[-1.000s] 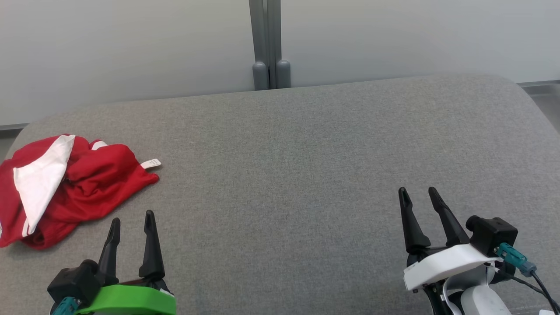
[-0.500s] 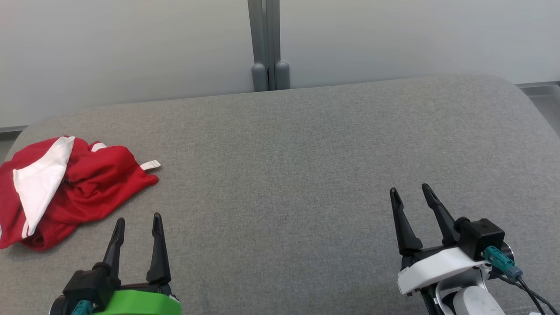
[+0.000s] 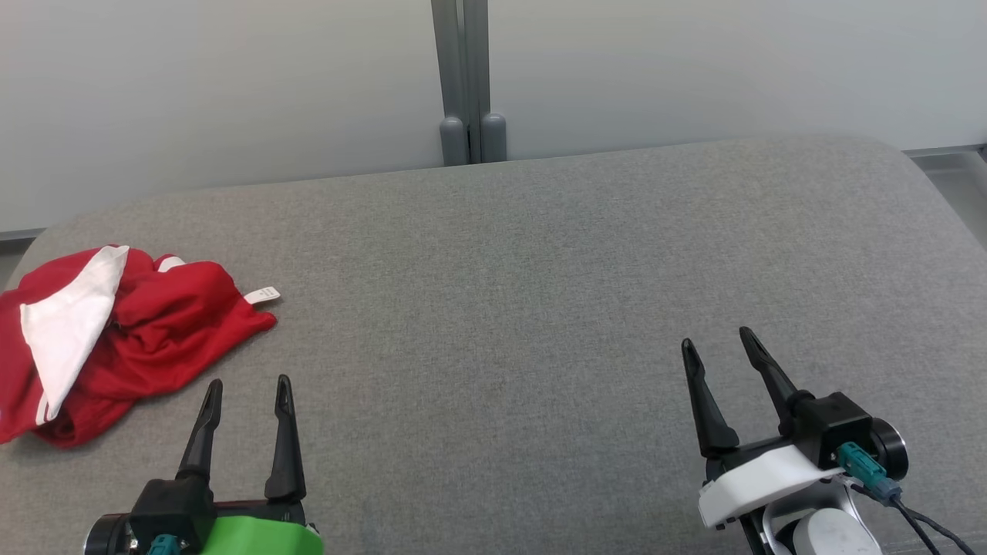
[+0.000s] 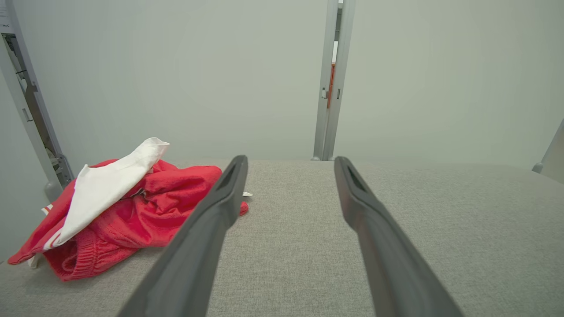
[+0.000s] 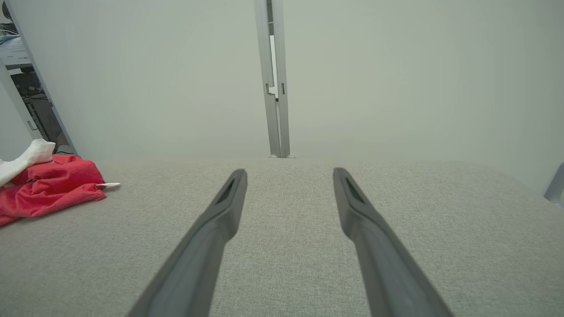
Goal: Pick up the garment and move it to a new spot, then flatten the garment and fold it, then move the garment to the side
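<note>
The garment is a crumpled red piece with a white panel and a small white tag, lying at the far left of the grey padded surface. In the left wrist view the garment sits left of the fingers; in the right wrist view the garment shows at the left edge. My left gripper hovers open just right of and nearer than the garment, apart from it, nothing between its fingers. Over the lower right of the surface my right gripper is open and empty.
A pale wall with a grey vertical post runs behind the surface. The surface's rounded edges drop off at the left and right. Bare grey fabric stretches between the two grippers.
The head camera has shifted slightly. My left gripper has drawn back and moved a little right; the right gripper has drifted left and back. The garment lies as before.
</note>
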Motion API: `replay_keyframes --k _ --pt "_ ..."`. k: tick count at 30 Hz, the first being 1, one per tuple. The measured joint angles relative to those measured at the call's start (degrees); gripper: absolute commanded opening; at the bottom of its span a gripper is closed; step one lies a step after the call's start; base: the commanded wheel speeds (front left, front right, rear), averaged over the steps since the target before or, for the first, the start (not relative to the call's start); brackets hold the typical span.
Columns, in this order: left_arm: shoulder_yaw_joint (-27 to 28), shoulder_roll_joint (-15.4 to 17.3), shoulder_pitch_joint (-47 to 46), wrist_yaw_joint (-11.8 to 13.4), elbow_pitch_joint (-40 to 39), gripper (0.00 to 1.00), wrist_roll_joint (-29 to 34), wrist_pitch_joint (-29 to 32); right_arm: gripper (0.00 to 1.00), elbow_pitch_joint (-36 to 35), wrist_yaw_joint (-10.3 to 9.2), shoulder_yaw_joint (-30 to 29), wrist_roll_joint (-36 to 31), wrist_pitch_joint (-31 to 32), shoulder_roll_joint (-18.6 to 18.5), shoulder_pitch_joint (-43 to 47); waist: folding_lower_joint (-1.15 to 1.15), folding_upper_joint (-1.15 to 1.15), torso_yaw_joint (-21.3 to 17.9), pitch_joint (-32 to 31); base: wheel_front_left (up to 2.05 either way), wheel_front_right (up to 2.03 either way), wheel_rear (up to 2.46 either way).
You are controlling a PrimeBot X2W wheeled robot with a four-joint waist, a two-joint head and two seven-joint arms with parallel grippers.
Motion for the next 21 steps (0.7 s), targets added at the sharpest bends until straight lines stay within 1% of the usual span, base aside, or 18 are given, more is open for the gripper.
replay_keyframes --k 12,21 --pt "-0.55 0.04 0.51 -0.49 -0.01 1.0 4.39 -1.25 1.0 0.24 0.0 1.02 -4.61 -1.23 -0.03 0.12 0.0 0.0 -0.37 0.19 0.0 0.0 0.0" --pt "-0.64 0.05 0.55 -0.51 0.37 1.0 4.46 -1.25 1.0 0.24 0.0 1.12 -4.75 -1.24 -0.04 0.12 0.0 0.0 -0.44 0.03 0.0 0.0 0.0"
